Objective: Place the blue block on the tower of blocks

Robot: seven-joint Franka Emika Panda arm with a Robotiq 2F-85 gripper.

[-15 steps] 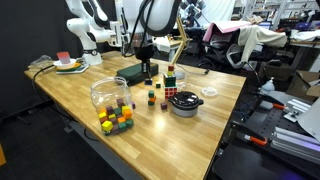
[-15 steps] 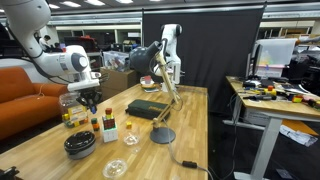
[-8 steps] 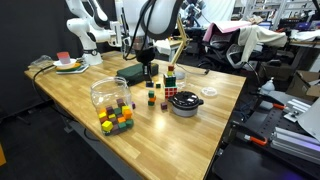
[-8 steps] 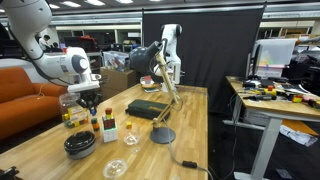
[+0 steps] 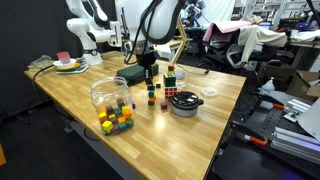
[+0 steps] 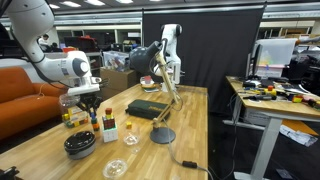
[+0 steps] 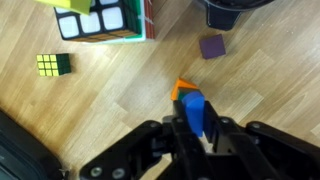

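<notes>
On the wooden table (image 5: 70,95), shown in both exterior views, the Franka arm (image 6: 60,68) is bent down over the middle of the top. A clear bowl (image 5: 108,92) and a black bowl (image 5: 185,104) are set well apart, and a heap of coloured cubes (image 5: 115,119) is piled in the clear one. At the top of the wrist view a large Rubik's cube (image 7: 100,18) is seen, with a small Rubik's cube (image 7: 52,65) lying apart from it. The gripper (image 7: 196,128) is drawn in narrowly on the blue block (image 7: 192,108), which is pinched between the dark fingers (image 7: 218,138) above the tabletop. An orange block (image 7: 180,89) is partly covered by the blue block; whether the two touch cannot be told. A purple block (image 7: 211,46) lies apart, near the black bowl.
</notes>
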